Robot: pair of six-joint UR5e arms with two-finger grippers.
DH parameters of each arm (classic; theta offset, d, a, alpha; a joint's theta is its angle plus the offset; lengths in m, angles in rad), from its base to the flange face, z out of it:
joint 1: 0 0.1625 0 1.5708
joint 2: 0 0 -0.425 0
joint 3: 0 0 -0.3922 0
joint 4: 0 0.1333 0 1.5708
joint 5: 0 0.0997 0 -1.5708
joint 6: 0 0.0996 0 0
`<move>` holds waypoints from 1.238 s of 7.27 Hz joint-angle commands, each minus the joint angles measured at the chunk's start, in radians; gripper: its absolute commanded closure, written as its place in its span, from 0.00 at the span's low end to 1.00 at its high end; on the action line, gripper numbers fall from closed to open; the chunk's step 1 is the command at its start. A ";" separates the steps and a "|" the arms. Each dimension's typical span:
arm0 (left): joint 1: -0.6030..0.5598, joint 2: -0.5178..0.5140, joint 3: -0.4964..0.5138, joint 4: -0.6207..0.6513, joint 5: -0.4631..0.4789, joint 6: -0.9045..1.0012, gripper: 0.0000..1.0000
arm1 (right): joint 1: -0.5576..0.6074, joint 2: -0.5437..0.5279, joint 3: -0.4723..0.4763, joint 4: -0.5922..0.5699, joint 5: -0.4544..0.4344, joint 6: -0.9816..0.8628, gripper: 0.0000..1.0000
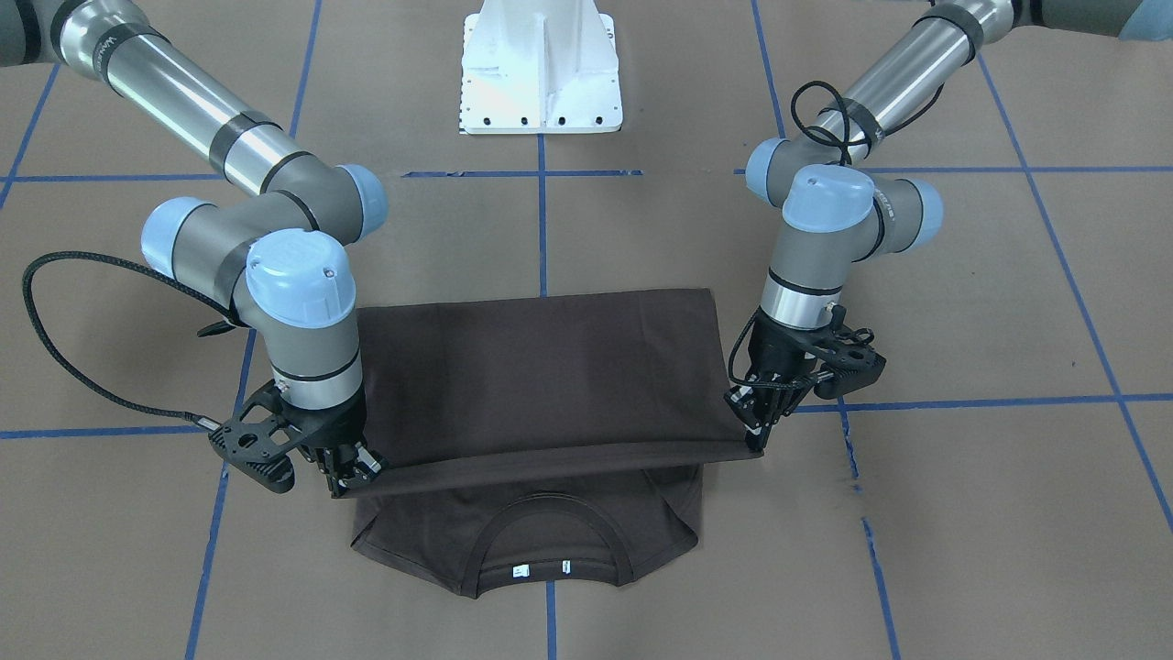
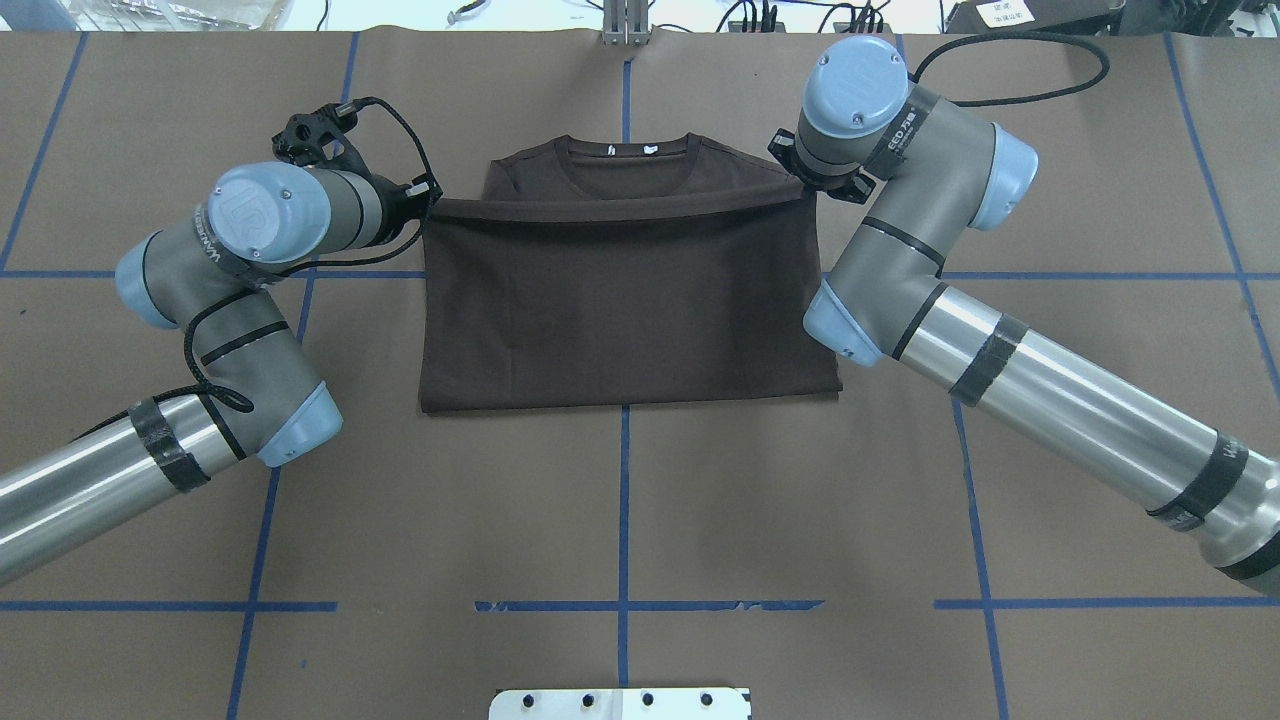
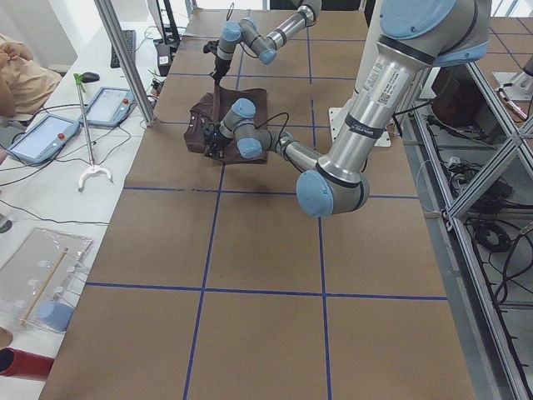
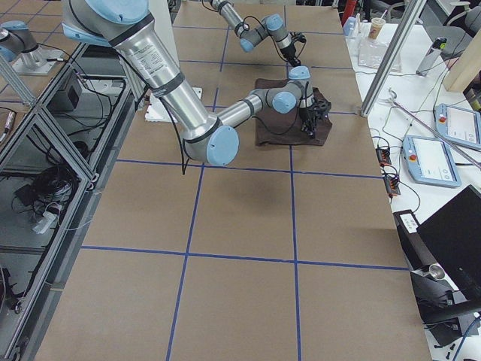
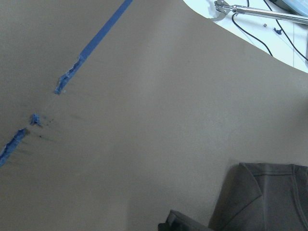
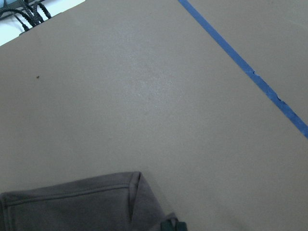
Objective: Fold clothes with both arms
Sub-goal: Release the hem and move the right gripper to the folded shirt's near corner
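The dark brown T-shirt (image 1: 541, 376) lies in the middle of the brown table, its collar with the white neck labels (image 1: 541, 569) on the far side from the robot. Its hem edge is lifted and stretched taut between both grippers, just short of the collar (image 2: 627, 165). My left gripper (image 1: 756, 431) is shut on one hem corner, at the left in the overhead view (image 2: 428, 200). My right gripper (image 1: 353, 481) is shut on the other corner, mostly hidden under its wrist in the overhead view (image 2: 800, 180). Both wrist views show mostly brown paper, with part of the shirt at the bottom.
The white pedestal base (image 1: 541, 69) stands at the robot's side of the table. Blue tape lines (image 2: 624, 500) cross the brown paper. Beyond the far edge stand metal posts (image 3: 125, 62), tablets (image 3: 42, 137) and cables.
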 commanded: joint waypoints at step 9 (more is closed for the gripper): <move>-0.002 0.021 0.019 -0.130 -0.006 -0.006 0.49 | -0.123 -0.333 0.404 0.124 0.102 0.135 0.37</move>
